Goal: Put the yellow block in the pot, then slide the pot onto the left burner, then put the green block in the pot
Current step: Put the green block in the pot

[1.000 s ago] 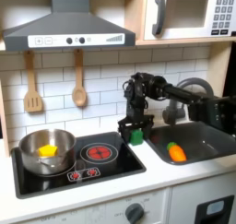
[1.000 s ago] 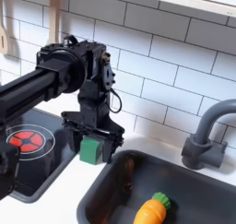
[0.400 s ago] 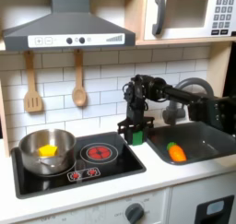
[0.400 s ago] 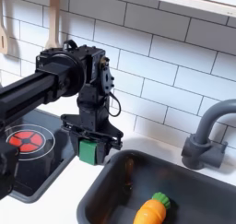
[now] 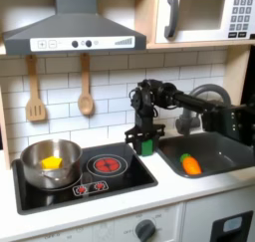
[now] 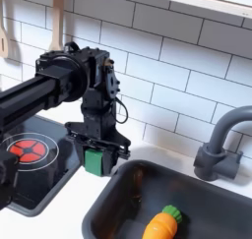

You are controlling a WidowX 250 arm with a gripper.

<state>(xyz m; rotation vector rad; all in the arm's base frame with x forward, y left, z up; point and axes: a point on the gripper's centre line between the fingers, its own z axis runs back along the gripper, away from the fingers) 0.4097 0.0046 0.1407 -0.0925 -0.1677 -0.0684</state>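
Green block point(image 6: 94, 161) between fingers point(image 6: 72, 149); no legible labels.

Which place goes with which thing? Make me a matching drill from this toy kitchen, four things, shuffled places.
1 yellow block
2 green block
3 carrot toy
4 pot

A in the sink
B between the gripper's fingers
C inside the pot
D on the burner at the first exterior view's left

Pairs: 1-C, 2-B, 3-A, 4-D
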